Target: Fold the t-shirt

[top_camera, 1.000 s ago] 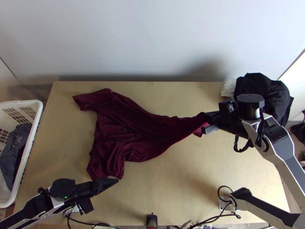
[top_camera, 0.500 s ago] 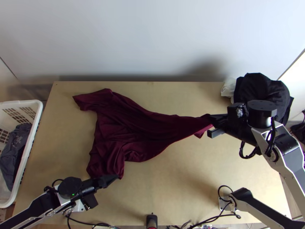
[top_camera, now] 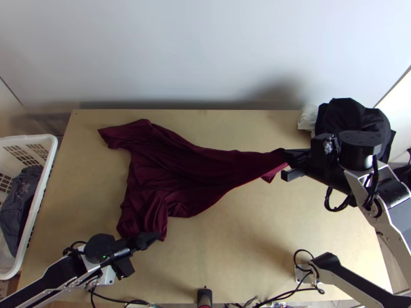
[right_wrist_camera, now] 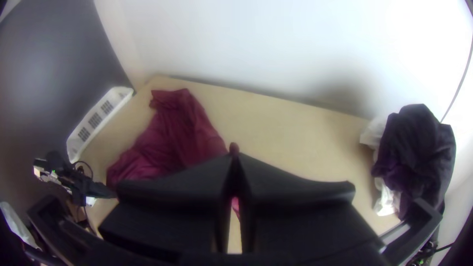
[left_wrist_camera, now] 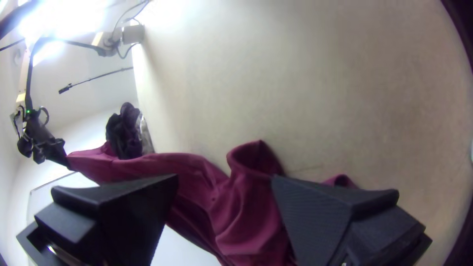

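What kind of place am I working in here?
Probably a cloth-folding workstation set up indoors: a wooden table against a plain wall, two robot arms mounted at its near edge, and a basket with clothing in it beside the table.

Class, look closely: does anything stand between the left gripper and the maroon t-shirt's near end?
Nothing visible does. The open left gripper is at the maroon t-shirt's near end, cloth showing between its fingers; the black cloth heap lies off at the far right.
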Robot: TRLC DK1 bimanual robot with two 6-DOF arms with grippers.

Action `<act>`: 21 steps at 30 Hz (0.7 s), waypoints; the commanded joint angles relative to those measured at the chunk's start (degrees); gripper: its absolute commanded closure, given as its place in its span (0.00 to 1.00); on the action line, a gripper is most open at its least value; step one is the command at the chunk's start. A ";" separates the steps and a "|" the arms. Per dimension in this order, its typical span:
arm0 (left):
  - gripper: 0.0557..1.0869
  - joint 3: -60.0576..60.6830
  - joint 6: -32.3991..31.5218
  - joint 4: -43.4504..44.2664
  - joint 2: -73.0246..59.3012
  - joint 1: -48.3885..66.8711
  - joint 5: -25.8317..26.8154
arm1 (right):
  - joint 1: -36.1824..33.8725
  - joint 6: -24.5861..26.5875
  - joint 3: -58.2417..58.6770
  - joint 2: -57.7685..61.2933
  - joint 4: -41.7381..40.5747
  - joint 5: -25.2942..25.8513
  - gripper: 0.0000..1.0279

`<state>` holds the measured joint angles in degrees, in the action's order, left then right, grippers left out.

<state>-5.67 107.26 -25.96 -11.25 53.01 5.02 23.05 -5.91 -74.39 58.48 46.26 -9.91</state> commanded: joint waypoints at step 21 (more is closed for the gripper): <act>0.40 -0.13 8.05 45.29 -42.72 -11.53 2.63 | -1.34 -1.56 -1.11 -5.48 4.98 -0.11 0.97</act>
<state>-4.75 113.78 0.49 -41.60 46.68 7.31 21.67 -7.09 -76.12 53.80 51.05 -9.96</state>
